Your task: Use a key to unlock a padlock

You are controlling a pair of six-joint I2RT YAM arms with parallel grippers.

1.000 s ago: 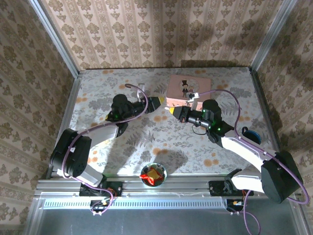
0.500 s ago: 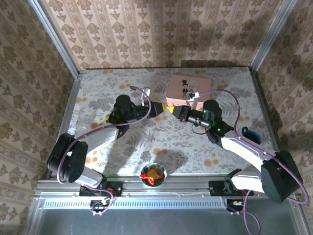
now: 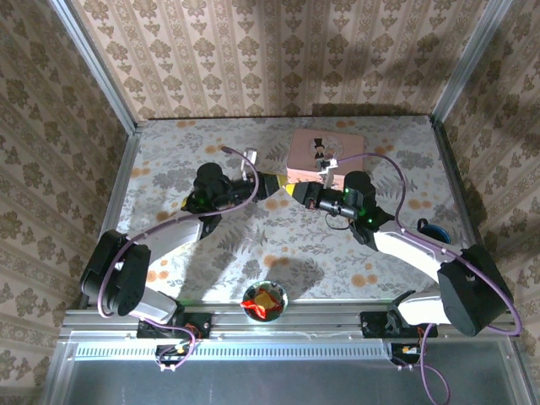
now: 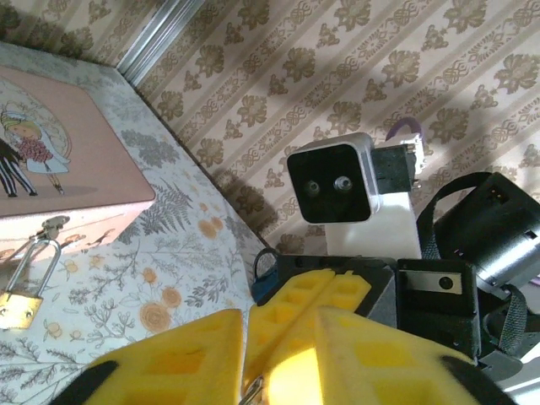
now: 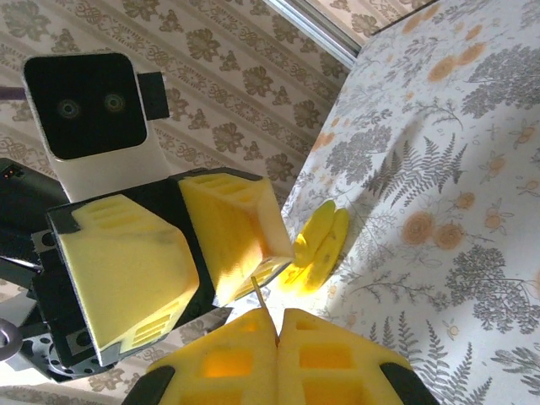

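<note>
Reaching in from the left, my left pincer [image 3: 278, 186] hangs high over the tabletop [image 3: 253, 245] with its tips nose to nose with the other arm's. In the right wrist view its yellow fingers [image 5: 228, 228] slope toward each other with only a narrow slit between them. I cannot tell whether they have bitten on anything.

Between the two arms is the key [image 5: 261, 295], a thin golden sliver standing up out of the seam of the right pincer's pads, its free end just at the left fingertip. I read this as a hand-over: the key is offered tip-first, leaving the left arm a clean bite on the bare end.

The right pincer [image 3: 297, 192] is pressed together on the key's lower end and tilted toward its partner.

Just right of the meeting point lies the pink box [image 4: 59, 143]. The padlock [image 4: 15, 305] hangs by its thin shackle from the clasp on the box's front edge, body resting on the tabletop, shackle closed. It sits near the pincers but apart from both, so the key has a short trip once regripped.

A yellow banana toy [image 5: 319, 245] lies beyond the fingers, out of the way.
</note>
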